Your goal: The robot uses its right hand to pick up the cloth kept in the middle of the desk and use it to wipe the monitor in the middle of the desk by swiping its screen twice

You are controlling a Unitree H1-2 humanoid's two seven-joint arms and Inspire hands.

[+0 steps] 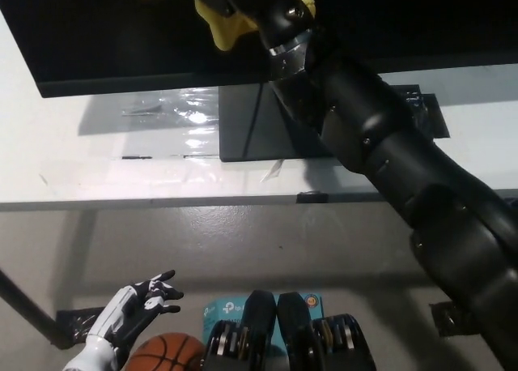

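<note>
One black right hand is closed around the yellow cloth, pressing it against the monitor screen at about 12 o'clock. At 7 o'clock the white left hand rests below the desk, fingers spread, holding nothing, above a basketball.

A crumpled yellow cloth is pressed against the dark screen of a black monitor, near its top centre; the monitor stands upright on the far white desk.
</note>
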